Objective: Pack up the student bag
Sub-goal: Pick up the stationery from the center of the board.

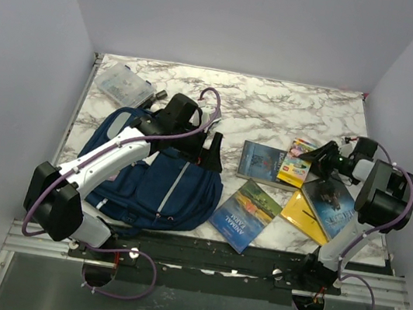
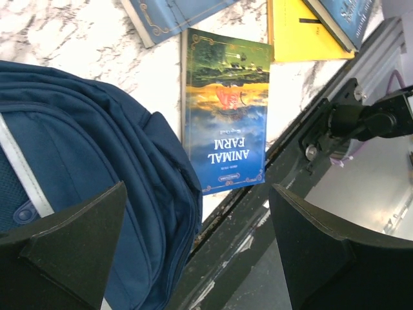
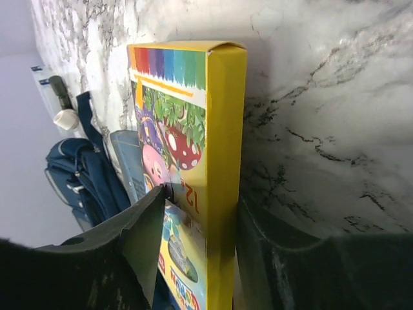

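1. You are working on a white marble-patterned table (image 1: 293,106), closed in by plain pale grey walls (image 1: 244,19) at the left, back and right. A metal rail (image 1: 205,263) runs along the near edge and carries both arm bases.
2. At the far left corner you have a clear plastic box (image 1: 123,85) lying flat. Small items show through its lid, too small to name.
3. The student bag (image 1: 161,191) lies flat on the left half of the table near the front edge. Its navy front and grey stripes face up, and the left arm reaches across it. You cannot tell from these views whether it is unzipped or what is inside.
4. Your left gripper (image 2: 197,239) hangs with its jaws spread wide and nothing between them. It sits above the bag's right edge.
5. Just right of the bag, the Animal Farm book (image 1: 244,214) lies flat on the marble, close beside the fabric. Behind it lies a dark blue book (image 1: 262,162).
6. A yellow box (image 3: 222,129) with a rainbow band and cartoon print sits at that blue book's right edge.
7. Your right gripper (image 1: 318,155) is closing on the yellow box, one finger on its printed face and the other on its narrow side.
8. Nearer the right arm's base, a plain yellow book (image 1: 303,214) lies under a blue picture book (image 1: 330,200).
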`<action>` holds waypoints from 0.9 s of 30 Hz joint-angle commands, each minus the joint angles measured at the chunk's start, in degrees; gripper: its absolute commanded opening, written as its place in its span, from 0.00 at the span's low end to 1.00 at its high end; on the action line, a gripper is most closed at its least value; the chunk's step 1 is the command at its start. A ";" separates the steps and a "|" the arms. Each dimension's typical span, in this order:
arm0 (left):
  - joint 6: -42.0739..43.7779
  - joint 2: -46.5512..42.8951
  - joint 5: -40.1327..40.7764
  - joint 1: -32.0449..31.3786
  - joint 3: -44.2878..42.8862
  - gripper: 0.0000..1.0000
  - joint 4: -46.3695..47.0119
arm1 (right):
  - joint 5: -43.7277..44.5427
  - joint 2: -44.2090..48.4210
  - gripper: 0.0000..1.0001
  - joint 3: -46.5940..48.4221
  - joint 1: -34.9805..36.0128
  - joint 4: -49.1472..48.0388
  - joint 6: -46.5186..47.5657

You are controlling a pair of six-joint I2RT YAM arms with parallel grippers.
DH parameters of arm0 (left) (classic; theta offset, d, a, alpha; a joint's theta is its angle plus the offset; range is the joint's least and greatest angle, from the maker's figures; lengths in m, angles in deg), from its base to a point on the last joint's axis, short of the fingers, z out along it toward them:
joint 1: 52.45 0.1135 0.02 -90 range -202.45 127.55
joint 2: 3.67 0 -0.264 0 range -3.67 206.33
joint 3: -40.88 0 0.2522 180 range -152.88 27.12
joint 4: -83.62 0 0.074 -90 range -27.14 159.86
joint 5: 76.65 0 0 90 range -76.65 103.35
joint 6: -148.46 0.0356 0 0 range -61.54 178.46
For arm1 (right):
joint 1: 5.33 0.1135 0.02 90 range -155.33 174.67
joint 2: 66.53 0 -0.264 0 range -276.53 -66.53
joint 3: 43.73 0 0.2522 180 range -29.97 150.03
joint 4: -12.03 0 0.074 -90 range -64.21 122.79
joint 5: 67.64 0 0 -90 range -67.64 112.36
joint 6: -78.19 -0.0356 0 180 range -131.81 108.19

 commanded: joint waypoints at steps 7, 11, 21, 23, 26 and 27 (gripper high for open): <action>4.02 -1.22 9.76 -0.30 1.56 0.92 -0.08 | -2.89 2.16 0.32 -2.52 -0.45 -2.46 -4.91; 4.06 -1.45 12.42 -0.29 2.33 0.91 -1.15 | -2.01 5.51 0.29 -3.19 -0.37 -2.46 -6.22; 1.11 5.61 25.71 -4.73 -0.49 0.76 -9.65 | 0.86 11.31 0.11 -2.25 1.54 -1.74 -6.53; 0.75 6.91 29.74 -6.63 -1.03 0.76 -11.02 | 0.27 12.03 0.10 -3.46 2.62 -3.91 -8.27; 0.12 8.64 35.97 -8.87 -0.94 0.76 -12.05 | 0.26 14.44 0.09 -5.18 6.01 -6.28 -9.38; -0.12 9.14 37.17 -9.28 -1.06 0.75 -12.39 | 0.00 15.15 0.09 -5.37 7.46 -6.48 -9.55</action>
